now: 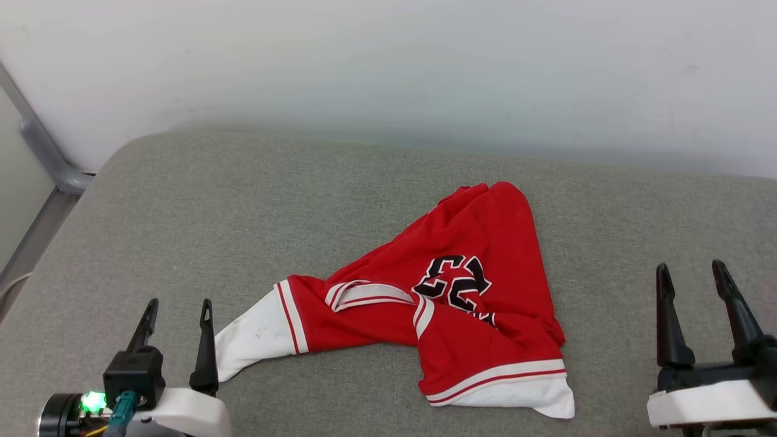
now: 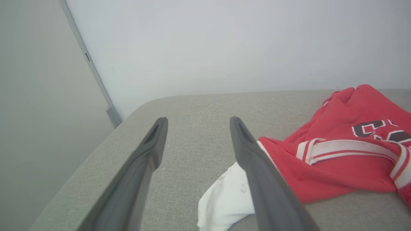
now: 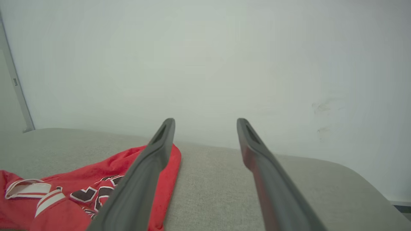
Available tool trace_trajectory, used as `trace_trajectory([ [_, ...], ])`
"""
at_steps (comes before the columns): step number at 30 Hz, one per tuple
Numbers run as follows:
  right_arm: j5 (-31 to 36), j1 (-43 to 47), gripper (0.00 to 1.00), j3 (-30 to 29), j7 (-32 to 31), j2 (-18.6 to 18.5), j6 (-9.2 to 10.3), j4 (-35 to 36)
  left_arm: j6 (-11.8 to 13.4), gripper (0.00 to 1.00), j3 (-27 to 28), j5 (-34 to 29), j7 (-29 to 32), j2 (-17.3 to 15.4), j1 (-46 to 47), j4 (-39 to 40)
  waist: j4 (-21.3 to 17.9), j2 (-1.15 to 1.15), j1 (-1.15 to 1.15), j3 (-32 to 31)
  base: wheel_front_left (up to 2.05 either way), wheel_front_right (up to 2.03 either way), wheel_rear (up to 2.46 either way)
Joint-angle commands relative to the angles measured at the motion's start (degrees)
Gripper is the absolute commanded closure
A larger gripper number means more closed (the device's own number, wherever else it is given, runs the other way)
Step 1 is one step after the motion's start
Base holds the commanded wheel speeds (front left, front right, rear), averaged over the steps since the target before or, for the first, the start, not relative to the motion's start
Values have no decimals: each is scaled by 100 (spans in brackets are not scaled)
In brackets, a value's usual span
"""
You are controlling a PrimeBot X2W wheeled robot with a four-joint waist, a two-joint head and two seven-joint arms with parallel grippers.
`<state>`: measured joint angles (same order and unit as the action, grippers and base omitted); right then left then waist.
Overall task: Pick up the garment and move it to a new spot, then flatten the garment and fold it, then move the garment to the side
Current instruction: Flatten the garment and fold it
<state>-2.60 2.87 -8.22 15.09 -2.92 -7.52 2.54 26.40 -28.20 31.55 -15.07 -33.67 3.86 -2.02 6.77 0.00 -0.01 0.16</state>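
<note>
The garment [image 1: 461, 291], a red jersey shirt with white sleeves, striped trim and a black "23", lies crumpled in the middle of the grey cushion [image 1: 243, 212]. One white sleeve [image 1: 252, 340] points toward my left gripper [image 1: 178, 306], which stands open just left of it with nothing between its fingers. In the left wrist view the garment [image 2: 337, 160] lies to the right of my open left gripper [image 2: 196, 120]. At the lower right my right gripper [image 1: 691, 269] stands open, well clear of the shirt's edge. Seen from the right wrist, the garment [image 3: 80, 192] sits left of my right gripper [image 3: 205, 120].
A white wall [image 1: 388, 67] runs along the cushion's far edge. A grey metal frame [image 1: 42, 152] stands past the cushion's left corner. Bare cushion surrounds the shirt on all sides.
</note>
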Motion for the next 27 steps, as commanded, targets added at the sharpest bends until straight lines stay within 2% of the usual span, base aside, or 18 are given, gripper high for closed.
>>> trace_trajectory([
  [1, 83, -134, 0, 25, 11, 7, 6, 53, -5, 0, 149, -159, -13, 102, -146, 83, 7, 0, 1, -9, 0, 0, 0],
  [4, 177, -364, 0, 139, 11, -83, 6, 54, -75, 0, 445, -501, -13, 347, -382, 186, 28, 0, 1, -10, 0, 0, 0],
  [7, 109, -620, 0, 387, -2, -370, 7, -134, -180, 0, 674, -797, -13, 560, -534, 231, 54, 0, 1, 21, 0, 0, 0],
  [9, -7, -926, 0, 642, -222, -651, 7, -238, -255, 0, 799, -971, -13, 712, -611, 240, 67, 0, 1, 51, 0, 0, 0],
  [19, -1338, -2233, 0, 2526, -2621, -2243, 7, -496, -672, 0, 1262, -1592, -14, 1311, -731, 141, 184, 0, 1, 208, 0, 0, 0],
  [24, -2191, -2728, 0, 3688, -3921, -2880, 7, -769, -893, 0, 1419, -1794, -14, 1568, -627, 48, 290, 0, 1, 325, 0, 0, 0],
  [27, -2567, -3025, 0, 4353, -4459, -3158, 7, -968, -1025, 0, 1516, -1914, -14, 1706, -560, 17, 385, 0, 1, 437, 0, 0, 0],
])
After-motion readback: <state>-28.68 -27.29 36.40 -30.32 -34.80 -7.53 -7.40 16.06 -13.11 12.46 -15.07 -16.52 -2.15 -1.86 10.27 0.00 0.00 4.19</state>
